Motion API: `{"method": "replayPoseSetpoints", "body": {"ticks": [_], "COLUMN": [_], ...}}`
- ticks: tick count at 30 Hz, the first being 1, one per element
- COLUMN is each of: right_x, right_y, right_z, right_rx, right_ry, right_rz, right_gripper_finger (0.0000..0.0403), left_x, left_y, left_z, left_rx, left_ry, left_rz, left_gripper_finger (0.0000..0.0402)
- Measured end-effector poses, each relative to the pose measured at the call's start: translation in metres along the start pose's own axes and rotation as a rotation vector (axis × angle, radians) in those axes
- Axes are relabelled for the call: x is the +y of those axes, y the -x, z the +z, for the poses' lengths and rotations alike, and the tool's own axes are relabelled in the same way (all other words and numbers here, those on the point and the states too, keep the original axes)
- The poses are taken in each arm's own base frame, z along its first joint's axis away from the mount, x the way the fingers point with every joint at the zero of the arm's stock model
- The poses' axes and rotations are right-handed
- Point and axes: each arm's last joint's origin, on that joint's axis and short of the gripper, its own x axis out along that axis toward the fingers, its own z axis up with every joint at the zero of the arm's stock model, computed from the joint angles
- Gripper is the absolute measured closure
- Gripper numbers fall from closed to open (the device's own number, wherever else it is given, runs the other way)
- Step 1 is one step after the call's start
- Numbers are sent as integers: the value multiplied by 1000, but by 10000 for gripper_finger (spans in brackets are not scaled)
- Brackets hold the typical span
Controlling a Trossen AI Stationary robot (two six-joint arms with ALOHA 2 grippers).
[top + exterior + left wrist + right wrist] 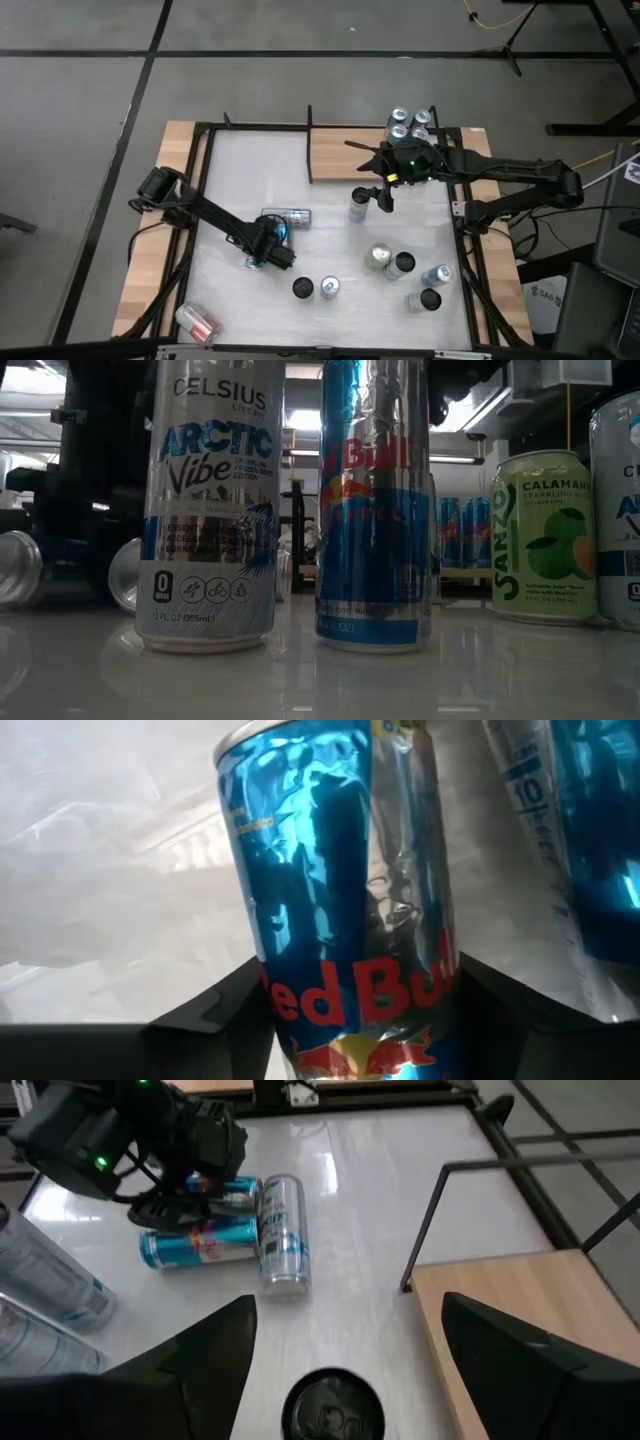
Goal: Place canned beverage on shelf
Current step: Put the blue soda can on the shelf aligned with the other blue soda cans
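A blue-and-silver Red Bull can point(340, 880) lies on its side on the white table, and my left gripper point(268, 255) stands over it, pointing down. A second lying can point(560, 820) sits close beside it, and a silver one point(286, 217) lies just beyond. The shelf point(340, 155), a light wooden board with black uprights, stands at the far side. My right gripper point(384, 196) hangs open near the shelf's front edge, above an upright dark-topped can point(330, 1405), with nothing between its fingers. My left gripper has the lying Red Bull can between its two fingers, one against each curved side point(272, 995). The fingers point(225, 1015) come from above, pointing down, and lie across the can. The can rests on its side on the table.
Several cans point(410, 124) stand upright at the shelf's right end. More upright cans point(402, 264) cluster at the near right, two point(316, 288) stand near the middle front, and one point(197, 323) lies at the near left corner. A black frame point(200, 180) edges the table.
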Motion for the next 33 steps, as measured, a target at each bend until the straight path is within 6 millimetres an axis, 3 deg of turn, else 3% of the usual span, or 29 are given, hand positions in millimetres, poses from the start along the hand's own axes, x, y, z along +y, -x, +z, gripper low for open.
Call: {"method": "replayPoseSetpoints", "body": {"ticks": [11,19,26,33], "right_x": [-3,-7,-26,-50], "right_y": [30,47,55,61], "right_z": [31,44,42,32], "right_rx": [5,26,72,136], "right_ry": [80,77,29,-57], "right_rz": [-162,-278,-330,-348], "right_gripper_finger": [95,95,95,95], "left_x": [34,59,49,27], "left_y": [52,94,122,139], "left_z": [11,35,73,134], "left_rx": [-61,-378,-785,-1113], "left_ry": [25,64,-26,-141], "left_rz": [-144,-384,-509,-533], "left_gripper_finger": [185,185,185,184]}}
